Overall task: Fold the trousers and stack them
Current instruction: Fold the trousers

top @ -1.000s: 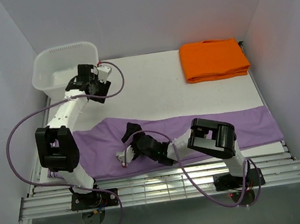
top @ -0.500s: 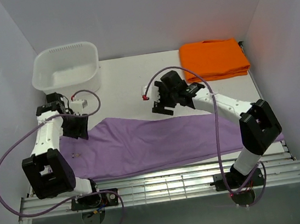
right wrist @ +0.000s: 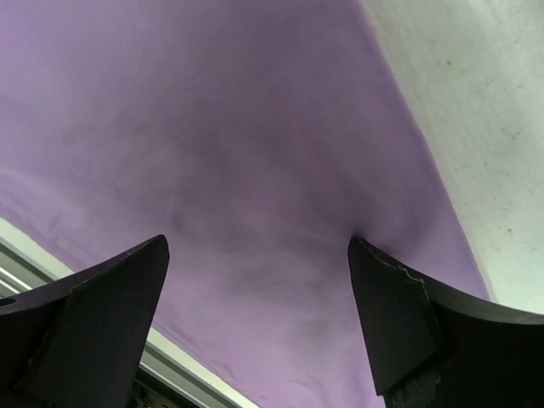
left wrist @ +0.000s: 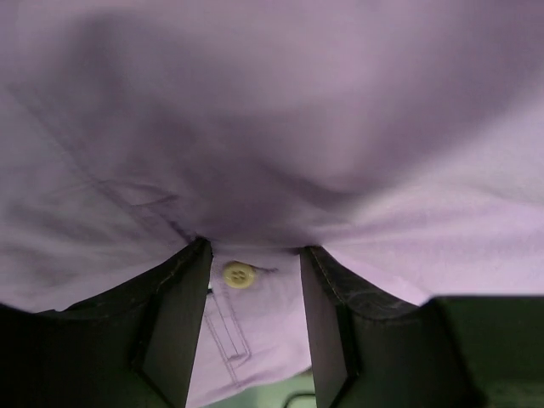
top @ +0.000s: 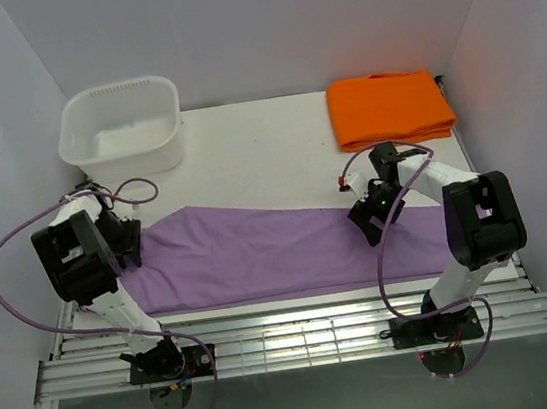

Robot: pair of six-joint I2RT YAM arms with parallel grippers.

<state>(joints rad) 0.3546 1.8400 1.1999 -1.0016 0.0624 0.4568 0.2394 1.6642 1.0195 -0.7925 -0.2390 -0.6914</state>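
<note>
Fingers [left wrist: 174,323] of the left gripper [left wrist: 255,249] stand partly apart astride the waistband button [left wrist: 239,274], pinching nothing evident; the right gripper [right wrist: 257,246] gapes wide on the lilac trousers [top: 260,257], which lie flat and folded lengthwise, nearer than the orange folded cloth [top: 389,109] and stretching leftward from it. The step looks like straightening the trousers for the next fold; next, each must likely clamp cloth, then lift

Free tabletop [top: 267,155] between basin [top: 122,129], orange cloth [top: 387,109], trousers [top: 260,257]

Likely lab: white-walled robot enclosure [top: 260,25]
</note>
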